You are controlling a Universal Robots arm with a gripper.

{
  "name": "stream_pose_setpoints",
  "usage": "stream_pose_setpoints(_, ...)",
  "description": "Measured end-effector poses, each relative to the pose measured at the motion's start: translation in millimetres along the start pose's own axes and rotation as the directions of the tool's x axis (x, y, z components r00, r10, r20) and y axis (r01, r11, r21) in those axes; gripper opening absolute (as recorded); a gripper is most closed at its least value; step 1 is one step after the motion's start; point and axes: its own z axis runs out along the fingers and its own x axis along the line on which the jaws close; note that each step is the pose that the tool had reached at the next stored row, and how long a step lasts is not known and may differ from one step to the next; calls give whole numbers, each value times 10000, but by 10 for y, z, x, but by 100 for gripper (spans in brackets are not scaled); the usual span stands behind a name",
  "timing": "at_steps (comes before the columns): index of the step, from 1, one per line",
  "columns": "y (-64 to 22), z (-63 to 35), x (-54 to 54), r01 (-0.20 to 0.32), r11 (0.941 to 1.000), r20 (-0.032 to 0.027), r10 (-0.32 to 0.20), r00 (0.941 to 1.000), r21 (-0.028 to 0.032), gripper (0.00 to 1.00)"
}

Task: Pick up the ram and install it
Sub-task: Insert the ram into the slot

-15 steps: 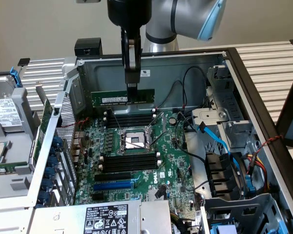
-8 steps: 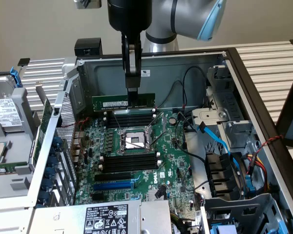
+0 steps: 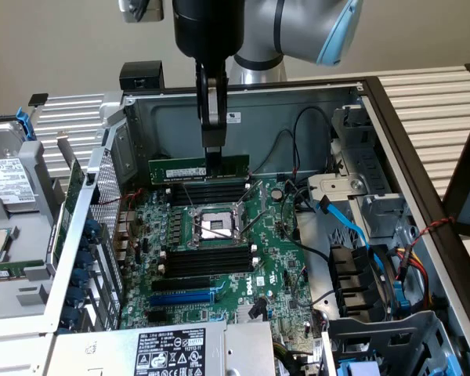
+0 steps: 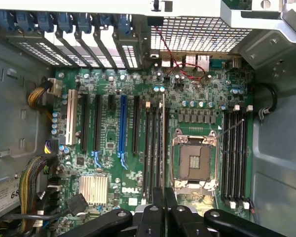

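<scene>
Case [image 3: 298, 106]: one ram [image 3: 175, 170], one hand [image 3: 212, 159]

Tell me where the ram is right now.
In the exterior view, the ram is held in the gripper just above the black memory slots beyond the CPU socket.

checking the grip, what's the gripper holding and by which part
The gripper holds the ram, pinched shut on its upper long edge, near the middle of the stick.
</scene>
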Motion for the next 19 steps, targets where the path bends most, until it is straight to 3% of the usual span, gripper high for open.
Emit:
stream_pose_setpoints(11, -10, 152, 3, -89, 9999, -2, 89, 10000, 124, 13)
stream_pose_setpoints(16, -10, 185, 6, -118, 9998, -8, 118, 9999, 134, 13)
stream_pose_setpoints(19, -12, 191, 6, -117, 9998, -68, 118, 9999, 135, 13)
